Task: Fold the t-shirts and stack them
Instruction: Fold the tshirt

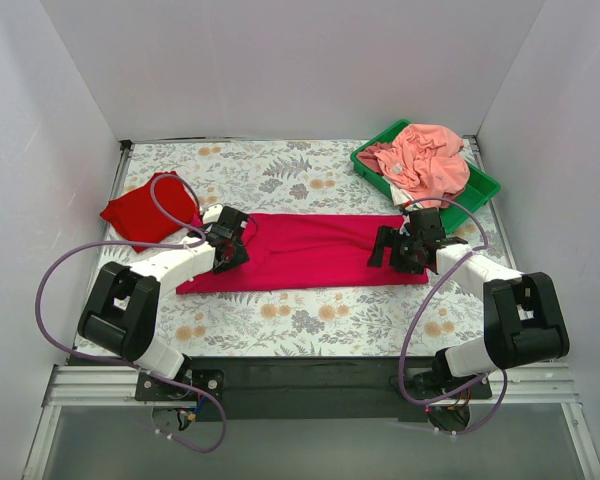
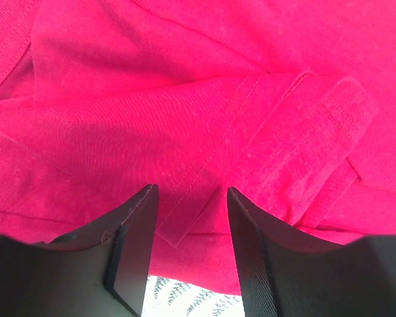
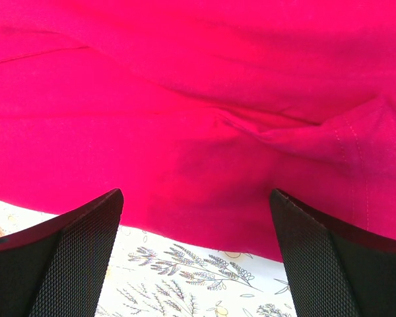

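The large crimson-magenta t-shirt (image 1: 310,252) lies folded into a long flat band across the middle of the table. My left gripper (image 1: 230,240) is closing over its left end; in the left wrist view (image 2: 191,198) a hemmed sleeve edge (image 2: 185,211) lies between the fingers. My right gripper (image 1: 398,250) is open over the band's right end; the right wrist view (image 3: 197,198) shows its near edge (image 3: 204,218) between wide-spread fingers. The smaller scarlet-red t-shirt (image 1: 148,210) lies folded at the left, apart from both grippers.
A green plastic tray (image 1: 480,190) at the back right holds a crumpled pink-orange cloth (image 1: 428,160). The grey floral-print cloth (image 1: 310,320) covers the table. White walls enclose the back and both sides.
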Controlling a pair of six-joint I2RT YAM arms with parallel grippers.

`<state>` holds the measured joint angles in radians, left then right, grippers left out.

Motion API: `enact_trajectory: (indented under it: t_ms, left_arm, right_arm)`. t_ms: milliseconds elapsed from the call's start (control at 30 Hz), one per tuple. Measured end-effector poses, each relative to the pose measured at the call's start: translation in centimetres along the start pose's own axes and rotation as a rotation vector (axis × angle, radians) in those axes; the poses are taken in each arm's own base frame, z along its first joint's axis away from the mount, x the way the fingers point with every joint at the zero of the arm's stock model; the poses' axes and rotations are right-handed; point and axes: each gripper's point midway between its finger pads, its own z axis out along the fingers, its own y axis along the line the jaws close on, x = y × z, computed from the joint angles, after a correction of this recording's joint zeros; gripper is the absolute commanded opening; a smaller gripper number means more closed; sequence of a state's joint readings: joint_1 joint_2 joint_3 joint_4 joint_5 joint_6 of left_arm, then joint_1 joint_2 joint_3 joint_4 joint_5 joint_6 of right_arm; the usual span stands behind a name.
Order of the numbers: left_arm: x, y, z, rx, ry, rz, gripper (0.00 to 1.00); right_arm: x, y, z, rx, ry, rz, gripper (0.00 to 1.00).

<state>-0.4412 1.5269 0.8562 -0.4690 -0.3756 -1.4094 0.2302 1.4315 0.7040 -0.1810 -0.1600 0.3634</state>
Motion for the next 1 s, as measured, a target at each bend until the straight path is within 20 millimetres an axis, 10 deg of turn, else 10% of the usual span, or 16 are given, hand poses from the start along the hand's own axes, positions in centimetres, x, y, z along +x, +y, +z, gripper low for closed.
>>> enact_trajectory:
  t_ms: [300,533,1000]
  left_arm:
    - [0.6,-0.1,0.1,0.008,0.027,0.017,0.38]
    - [1.7,0.8,0.7,-0.039,0.067,0.045,0.0]
    - [-1.4,1.7,-0.2,-0.141,-0.025,0.011,0.0]
  right_arm:
    - [0.0,0.0,0.0,0.0,0.0,0.001,0.98]
    - [-0.1,-0.1,0.0,-0.003,0.0,0.005,0.98]
    - [-0.1,-0.1,0.0,-0.014,0.0,0.015,0.98]
